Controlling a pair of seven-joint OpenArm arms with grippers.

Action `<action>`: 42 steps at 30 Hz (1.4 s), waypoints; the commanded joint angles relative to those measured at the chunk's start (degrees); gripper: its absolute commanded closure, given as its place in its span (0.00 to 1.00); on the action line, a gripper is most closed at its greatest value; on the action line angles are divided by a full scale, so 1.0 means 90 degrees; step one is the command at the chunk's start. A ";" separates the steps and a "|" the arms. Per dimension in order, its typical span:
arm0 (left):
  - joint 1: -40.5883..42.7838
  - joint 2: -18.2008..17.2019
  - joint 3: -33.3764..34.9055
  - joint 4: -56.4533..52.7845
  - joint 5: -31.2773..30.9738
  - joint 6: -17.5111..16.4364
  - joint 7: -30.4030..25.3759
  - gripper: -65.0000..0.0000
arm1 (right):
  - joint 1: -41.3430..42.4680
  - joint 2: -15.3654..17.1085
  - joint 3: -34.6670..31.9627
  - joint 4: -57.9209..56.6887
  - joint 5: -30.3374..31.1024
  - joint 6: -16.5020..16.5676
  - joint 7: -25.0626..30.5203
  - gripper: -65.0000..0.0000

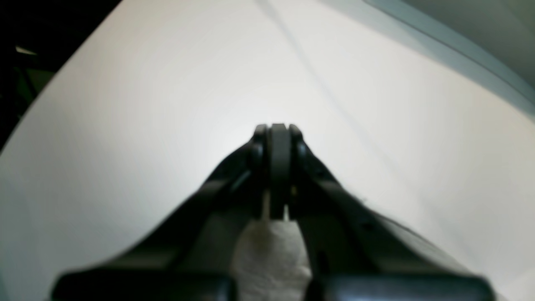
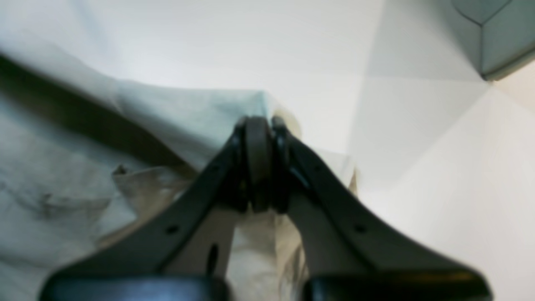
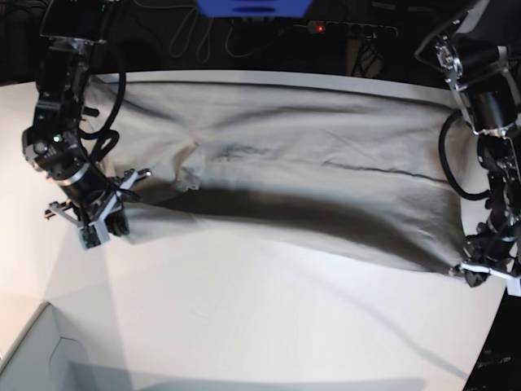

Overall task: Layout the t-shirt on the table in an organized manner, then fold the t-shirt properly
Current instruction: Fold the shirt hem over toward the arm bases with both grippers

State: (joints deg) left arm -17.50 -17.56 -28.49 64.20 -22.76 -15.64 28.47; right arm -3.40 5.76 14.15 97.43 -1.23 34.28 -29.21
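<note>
Across the far half of the white tabletop (image 3: 244,326), the beige-grey t-shirt (image 3: 309,179) is stretched taut, its long axis running left to right, its near edge lifted and shadowing the surface. Each end is pinched: the right tool (image 3: 110,213) clenches cloth at the scene's left, the left tool (image 3: 472,273) grips the right corner.

Both arms are black and silver metal with looping black cables (image 3: 114,90). The grippers have smooth black fingers (image 1: 279,167).
</note>
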 commanded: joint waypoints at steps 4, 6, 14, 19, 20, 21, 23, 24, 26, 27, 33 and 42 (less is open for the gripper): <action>0.0269 -0.0036 -0.0033 0.0422 -0.0054 -0.0016 -0.0140 1.00 | -0.0331 -0.0010 0.0015 0.0677 0.0093 0.0025 0.0174 1.00; 0.0484 -0.0007 -0.0033 0.0539 -0.0064 -0.0016 -0.0140 1.00 | -0.0614 -0.0108 0.0015 0.1028 0.0093 0.0025 0.0174 1.00; 0.1167 0.0003 -0.0043 0.0949 -0.0064 -0.0016 -0.0150 1.00 | -0.1395 -0.0342 0.0015 0.1243 0.0093 0.0025 0.0174 1.00; 0.1402 0.0003 -0.0248 0.0988 -0.0064 -0.0016 -0.0150 1.00 | -0.1639 -0.0362 0.0015 0.1126 0.0093 0.0025 0.0183 1.00; 0.1412 0.0012 -0.0385 0.0988 -0.0064 -0.0016 -0.0150 1.00 | -0.1679 -0.0342 0.0015 0.1126 0.0093 0.0025 0.0183 1.00; 0.1421 0.0022 -0.0512 0.0988 -0.0064 -0.0016 -0.0150 1.00 | -0.1688 -0.0332 0.0015 0.1126 0.0093 0.0025 0.0183 1.00; 0.1461 0.0139 -0.0707 0.0988 -0.0064 -0.0016 -0.0150 1.00 | -0.1698 -0.0322 0.0015 0.1106 0.0093 0.0025 0.0183 1.00; 0.1461 0.0169 -0.0776 0.0988 -0.0064 -0.0016 -0.0140 1.00 | -0.1737 -0.0322 0.0015 0.1106 0.0083 0.0025 0.0183 1.00; 0.1578 0.0178 -0.0844 0.0988 -0.0064 -0.0016 -0.0111 1.00 | -0.1786 -0.0322 0.0005 0.1038 0.0083 0.0025 0.0183 1.00; 0.1636 0.0178 -0.0854 0.0988 -0.0064 -0.0016 -0.0140 1.00 | -0.1786 -0.0322 0.0005 0.0979 0.0083 0.0025 0.0183 1.00; 0.1744 0.0178 -0.0873 0.0930 -0.0064 -0.0016 -0.0140 1.00 | -0.2040 -0.0322 -0.0014 0.0950 0.0083 0.0162 0.0232 1.00; 0.1822 0.0178 -0.0883 0.0978 -0.0064 -0.0016 -0.0140 1.00 | -0.2480 -0.0362 0.0015 0.1097 0.0074 0.0635 0.0623 1.00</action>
State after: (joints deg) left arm -0.64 -14.92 -36.18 71.72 -22.79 -15.66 28.49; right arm -25.56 2.13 14.11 106.67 -1.02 39.00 -24.43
